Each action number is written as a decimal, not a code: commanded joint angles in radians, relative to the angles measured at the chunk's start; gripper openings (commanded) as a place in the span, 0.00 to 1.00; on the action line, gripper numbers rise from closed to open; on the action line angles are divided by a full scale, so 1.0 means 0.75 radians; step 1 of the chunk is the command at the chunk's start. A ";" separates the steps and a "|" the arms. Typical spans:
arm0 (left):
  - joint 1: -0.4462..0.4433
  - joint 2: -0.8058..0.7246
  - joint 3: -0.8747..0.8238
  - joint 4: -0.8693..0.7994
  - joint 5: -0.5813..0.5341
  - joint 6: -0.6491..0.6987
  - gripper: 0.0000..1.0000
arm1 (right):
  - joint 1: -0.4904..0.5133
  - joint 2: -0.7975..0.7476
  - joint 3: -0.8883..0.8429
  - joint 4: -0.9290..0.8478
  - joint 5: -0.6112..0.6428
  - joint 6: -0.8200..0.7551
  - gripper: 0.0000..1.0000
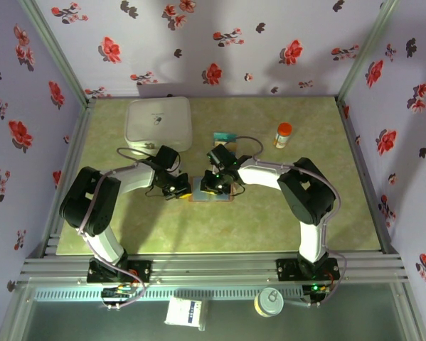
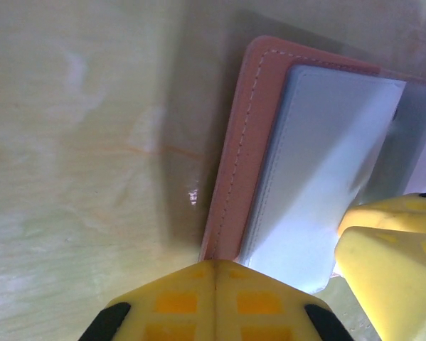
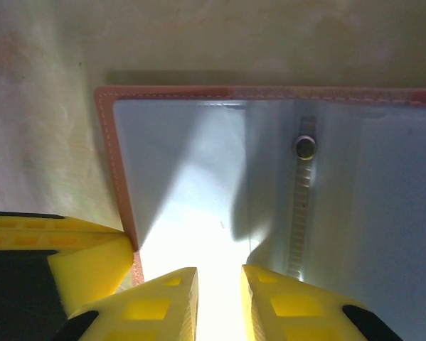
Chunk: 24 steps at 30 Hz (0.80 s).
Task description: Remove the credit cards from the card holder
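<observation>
The worktop [image 1: 341, 213] is smooth, and that is my biggest worry. The card holder [image 3: 191, 170] lies open and flat on it between the two arms, grey-blue inside facing up. If it isn't pinned properly, any sideways pull could slide the whole holder.

The white box [image 1: 159, 122] sits right behind the left arm's wrist. I judge it could only get in the way if that wrist swings back.

The two end effectors are crowded together. The left end effector [image 2: 214, 264] has its pads pressed shut with nothing between them, tips at the holder's tan stitched edge. I can't tell whether it is bearing down or only resting beside the edge. The right end effector [image 3: 220, 273] sits just next to it over the inside panel, with a narrow gap between its fingers. Glare floods that gap, so I can't tell whether a card edge is in it. With so little room, a small correction could knock one yellow finger into the other and nudge the holder.

I can't make out a card face in the pockets from either wrist view. A pinch here might catch the pocket lining, so a lift would bring the holder up too.

One teal card [image 1: 225, 136] lies beyond the holder on the worktop. The metal snap [image 3: 305, 147] on the spine could snag a fingertip dragged across it.
</observation>
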<state>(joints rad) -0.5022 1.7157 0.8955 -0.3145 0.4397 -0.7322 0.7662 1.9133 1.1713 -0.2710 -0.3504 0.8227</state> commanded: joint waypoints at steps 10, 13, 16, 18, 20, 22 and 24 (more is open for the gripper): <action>-0.004 0.014 -0.022 -0.029 -0.028 0.031 0.00 | 0.009 -0.039 0.013 -0.123 0.119 -0.057 0.23; -0.003 0.015 -0.021 -0.032 -0.031 0.033 0.00 | 0.010 -0.040 0.017 -0.138 0.137 -0.062 0.22; -0.004 0.011 -0.016 -0.033 -0.028 0.029 0.00 | 0.010 -0.047 0.020 -0.140 0.131 -0.063 0.21; -0.003 0.001 -0.006 -0.041 -0.025 0.024 0.00 | 0.011 -0.056 0.020 -0.125 0.113 -0.062 0.20; -0.004 -0.020 0.005 -0.045 -0.022 0.021 0.00 | 0.011 -0.069 0.017 -0.109 0.102 -0.056 0.20; -0.003 -0.041 0.013 -0.049 -0.012 0.012 0.00 | 0.011 -0.080 0.019 -0.100 0.097 -0.054 0.21; -0.005 -0.056 0.026 -0.046 0.007 0.002 0.00 | 0.011 -0.087 0.025 -0.098 0.090 -0.054 0.21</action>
<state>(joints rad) -0.5022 1.7123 0.8936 -0.3264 0.4301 -0.7296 0.7662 1.8904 1.1717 -0.3283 -0.2882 0.7929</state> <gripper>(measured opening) 0.051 0.211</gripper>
